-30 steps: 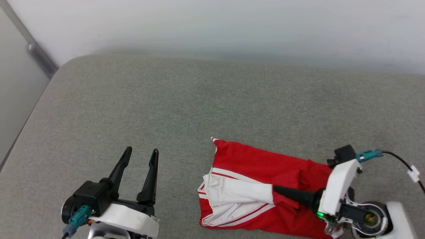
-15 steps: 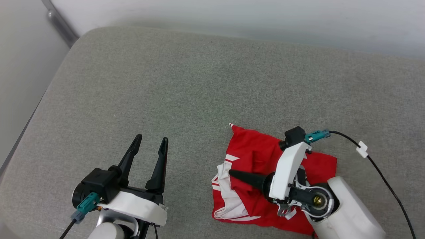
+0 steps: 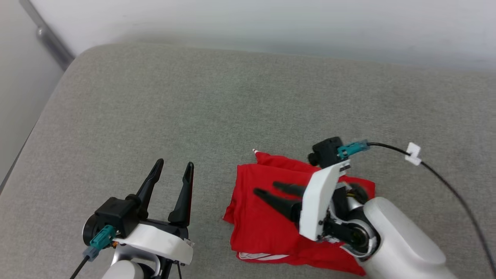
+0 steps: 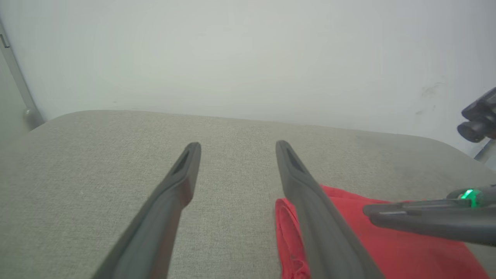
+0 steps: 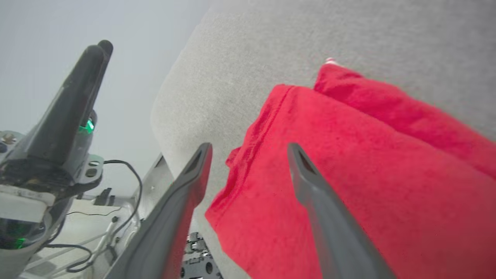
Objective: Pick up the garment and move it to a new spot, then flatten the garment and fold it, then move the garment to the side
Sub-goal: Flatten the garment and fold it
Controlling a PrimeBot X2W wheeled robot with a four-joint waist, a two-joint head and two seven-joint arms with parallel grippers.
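**Head view:** The red thin-fabric shirt [image 3: 267, 217], folded into a compact bundle, lies on the near right part of a grey woven-fabric padded surface [image 3: 193, 108]. A sliver of white striped trim peeks out at its near edge. The right end effector [image 3: 266, 188] reaches over the shirt with its two dark fingers spread apart and no cloth between them. Whether the tips brush the fabric is hard to judge from this angle. The left end effector [image 3: 174, 162] hovers over bare grey cloth to the left of the shirt, jaws parted and empty. A black cable [image 3: 445, 178] trails from the right wrist.

**Left wrist view:** The left end effector [image 4: 238, 144] stands released, its fingers wide, with the padded surface between them. The shirt [image 4: 387, 248] lies beyond its right finger, and a dark finger [image 4: 422, 220] of the right arm lies across the shirt.

**Right wrist view:** The right end effector [image 5: 248, 146] is splayed, one finger over the red shirt [image 5: 368, 174] and the other past the shirt's edge. The left end effector [image 5: 99, 50] stands well apart.
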